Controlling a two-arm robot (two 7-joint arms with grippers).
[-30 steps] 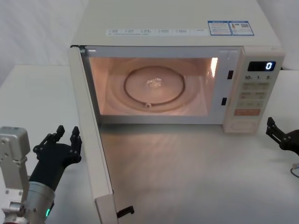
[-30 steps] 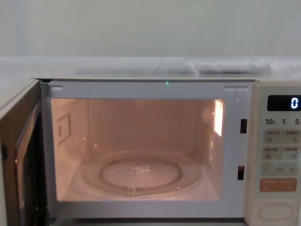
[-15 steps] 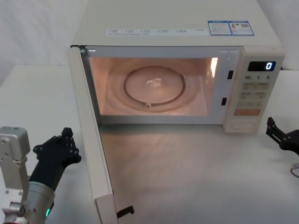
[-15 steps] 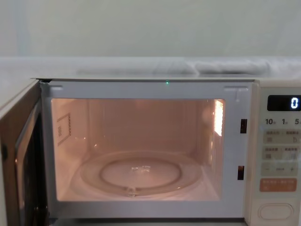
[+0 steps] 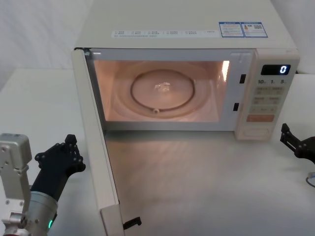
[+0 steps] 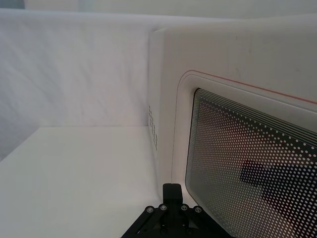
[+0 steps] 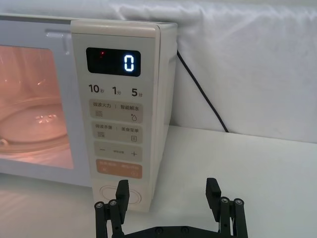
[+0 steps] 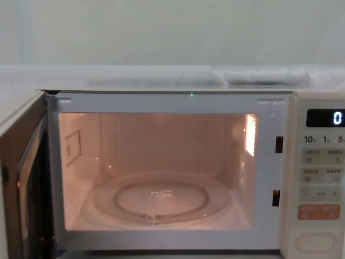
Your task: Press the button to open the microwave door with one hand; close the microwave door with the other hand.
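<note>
standing wide open toward the robot's left, the microwave door point(image 5: 96, 147) awaits a push; the left gripper point(image 5: 69, 150), fingers together, sits just outside it. right gripper point(image 7: 167, 198), fingers apart, idles beside the button point(image 7: 117, 194).

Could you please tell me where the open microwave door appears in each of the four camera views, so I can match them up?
Head view: the microwave door stands swung open, edge-on, left of the lit cavity, with the left gripper just outside it.
Chest view: a dark sliver at the far left edge.
Left wrist view: its outer face with the dotted window.
Right wrist view: not in the picture.
Shared landmark: the glass turntable.
</note>
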